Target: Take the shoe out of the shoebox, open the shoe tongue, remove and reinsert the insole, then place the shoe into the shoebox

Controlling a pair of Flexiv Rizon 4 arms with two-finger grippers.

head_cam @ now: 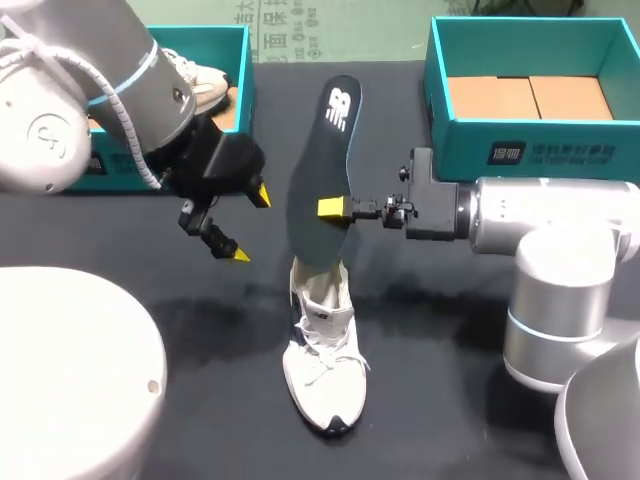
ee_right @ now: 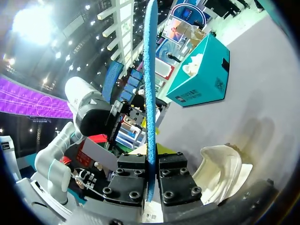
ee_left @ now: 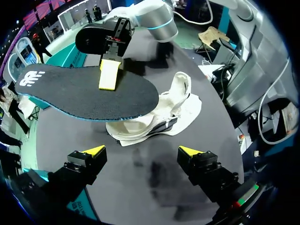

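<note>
Insole [head_cam: 325, 150] stands over shoe [head_cam: 322, 380], between left shoebox [head_cam: 243, 70] and right shoebox [head_cam: 530, 150].

left arm [head_cam: 100, 90] is covering most of the boxed shoe [head_cam: 207, 82]; insole [head_cam: 325, 150] is hiding the far finger of the right gripper [head_cam: 336, 208].

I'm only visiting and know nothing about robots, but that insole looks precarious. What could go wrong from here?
1. The right gripper pinches the insole only at mid-length. The long insole might bend or slip when it is pushed into the shoe.
2. Nothing holds the shoe: the left gripper hangs open, apart from it. A push could slide or tip the shoe on the table.
</note>
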